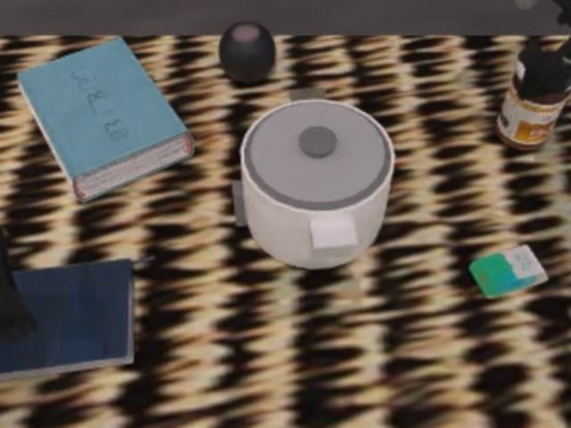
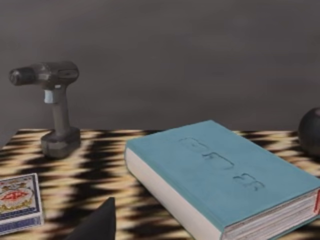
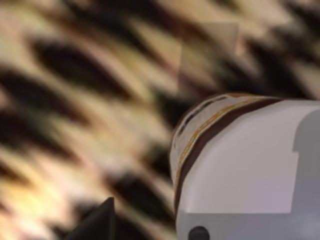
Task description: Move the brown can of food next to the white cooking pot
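The brown can of food point(image 1: 528, 114) stands upright at the table's far right, well apart from the white cooking pot point(image 1: 317, 183) in the middle. My right gripper point(image 1: 544, 64) hangs directly over the can and hides its top in the top view. In the right wrist view the can point(image 3: 235, 150) fills the near side. One dark fingertip point(image 3: 101, 221) stands off from it with bare cloth between, so the gripper is open. My left gripper point(image 1: 9, 303) is parked at the left edge, open, with one fingertip point(image 2: 102, 220) showing.
A teal book point(image 1: 103, 116) lies at the back left and a dark grey ball point(image 1: 247, 52) sits behind the pot. A dark blue box point(image 1: 67, 316) is at the front left, a small green-and-white box point(image 1: 508, 272) at the right. A drill point(image 2: 57, 110) stands farther left.
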You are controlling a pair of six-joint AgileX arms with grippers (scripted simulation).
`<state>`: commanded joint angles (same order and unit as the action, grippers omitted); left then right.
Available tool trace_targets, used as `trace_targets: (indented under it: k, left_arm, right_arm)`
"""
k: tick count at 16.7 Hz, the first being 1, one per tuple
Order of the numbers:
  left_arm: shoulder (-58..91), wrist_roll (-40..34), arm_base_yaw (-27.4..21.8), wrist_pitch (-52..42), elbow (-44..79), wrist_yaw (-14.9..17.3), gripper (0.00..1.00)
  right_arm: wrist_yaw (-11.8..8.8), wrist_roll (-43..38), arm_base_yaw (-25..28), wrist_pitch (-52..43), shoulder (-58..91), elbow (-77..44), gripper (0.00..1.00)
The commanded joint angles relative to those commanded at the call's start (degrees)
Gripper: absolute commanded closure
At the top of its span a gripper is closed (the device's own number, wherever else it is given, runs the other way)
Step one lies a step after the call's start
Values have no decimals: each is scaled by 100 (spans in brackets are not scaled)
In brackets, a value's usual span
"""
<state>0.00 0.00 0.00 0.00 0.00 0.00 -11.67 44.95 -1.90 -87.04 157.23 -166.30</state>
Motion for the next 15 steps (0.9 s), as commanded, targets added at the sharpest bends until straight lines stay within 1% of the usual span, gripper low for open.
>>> trace_targets:
  k: [2, 9, 14, 15]
  left_arm:
    - [0, 0, 0, 0, 0, 0, 0]
    - [0, 0, 0, 0, 0, 0, 0]
    - [0, 0, 0, 0, 0, 0, 0]
    - [0, 0, 0, 0, 0, 0, 0]
  right_arm:
    - [4, -21, -2, -47, 179, -216, 0]
    - [39, -102, 75, -357, 1318, -1720, 0]
    - [42, -109, 83, -382, 1416, -1830, 0]
    - [42, -109, 83, -382, 1416, -1830, 8]
